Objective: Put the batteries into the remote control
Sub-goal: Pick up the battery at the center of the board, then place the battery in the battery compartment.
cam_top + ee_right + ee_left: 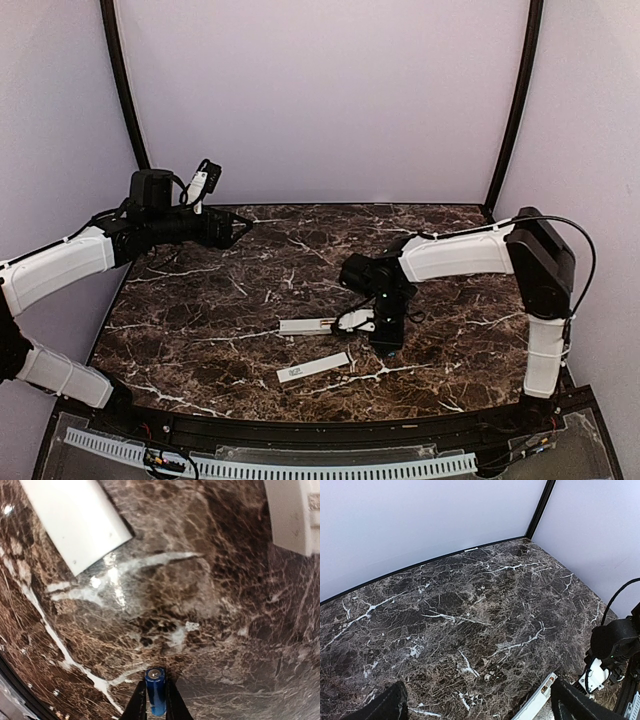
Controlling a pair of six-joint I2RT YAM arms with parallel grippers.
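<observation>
The white remote control (305, 326) lies on the marble table, its slot end with metal contacts toward my right arm; that end also shows in the left wrist view (538, 698) and the right wrist view (292, 515). My right gripper (386, 345) points down just right of the remote. In the right wrist view it (156, 684) is shut on a small blue battery (156, 696), which lies flat on the table. No other battery shows. My left gripper (232, 228) is raised at the back left, open and empty; its fingers (385, 707) are spread wide.
A thin flat white strip with a small dark label (313, 367) lies in front of the remote; it also shows in the right wrist view (75, 520). The table's front edge (300, 415) is near. White walls enclose the back and sides.
</observation>
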